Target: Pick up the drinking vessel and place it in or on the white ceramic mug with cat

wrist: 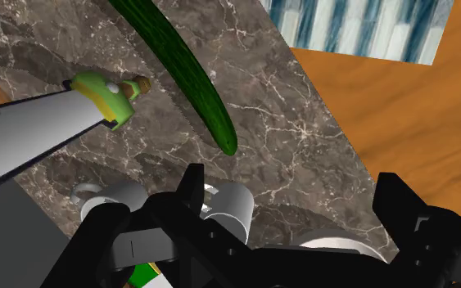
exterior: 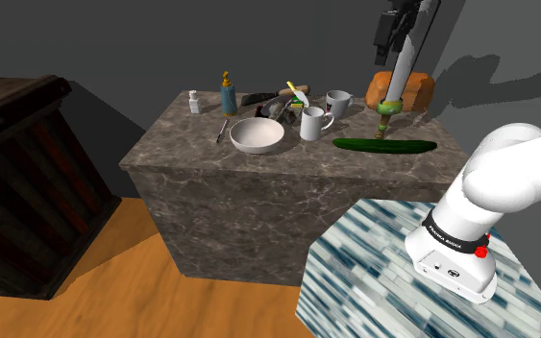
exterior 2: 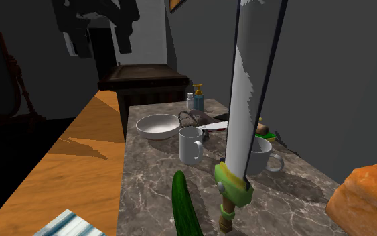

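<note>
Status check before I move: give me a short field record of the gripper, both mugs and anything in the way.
gripper: fingers open, nothing held, high above the counter
front mug: white, upright, beside the bowl
back mug: upright, behind the front mug, toward the bread
cat picture: cannot tell on either mug
blade: serrated, green handle, standing upright near the mugs
cucumber: lying flat near the counter's front edge

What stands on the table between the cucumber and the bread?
A long grey blade with a green handle stands handle-down between the cucumber and the bread. The second exterior view shows this most plainly.
</note>
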`<state>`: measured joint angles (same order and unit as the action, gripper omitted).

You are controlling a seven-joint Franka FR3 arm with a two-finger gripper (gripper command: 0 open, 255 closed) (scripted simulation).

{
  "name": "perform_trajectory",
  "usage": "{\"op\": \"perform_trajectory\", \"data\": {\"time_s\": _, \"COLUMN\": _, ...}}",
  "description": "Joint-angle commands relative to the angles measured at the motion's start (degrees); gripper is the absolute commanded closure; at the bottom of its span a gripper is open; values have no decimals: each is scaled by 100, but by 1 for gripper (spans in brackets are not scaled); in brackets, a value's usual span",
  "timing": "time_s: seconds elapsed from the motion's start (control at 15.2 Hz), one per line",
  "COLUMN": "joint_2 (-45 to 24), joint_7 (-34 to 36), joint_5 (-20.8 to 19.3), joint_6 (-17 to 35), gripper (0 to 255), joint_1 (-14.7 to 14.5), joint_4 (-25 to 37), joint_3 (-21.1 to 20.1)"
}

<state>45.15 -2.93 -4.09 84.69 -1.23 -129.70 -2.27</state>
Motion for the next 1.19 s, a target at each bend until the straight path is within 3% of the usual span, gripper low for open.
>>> {"op": "perform_trajectory", "data": {"time_s": 0.0, "joint_2": 0, "joint_7": 0, "joint_5": 0, "joint_6": 0, "gripper": 0, "joint_1": 0, "joint_4": 0, "joint_3": 0}}
{"op": "perform_trajectory", "data": {"time_s": 0.59, "joint_2": -1138, "joint_7": -192, "joint_5": 23, "joint_6": 1810, "gripper": 0, "joint_1": 18, "joint_4": -533, "joint_3": 290}}
{"op": "perform_trajectory", "data": {"time_s": 1.12, "joint_2": -2583, "joint_7": -433, "joint_5": 159, "joint_6": 3273, "gripper": 0, "joint_1": 4, "joint_4": -438, "joint_3": 507}}
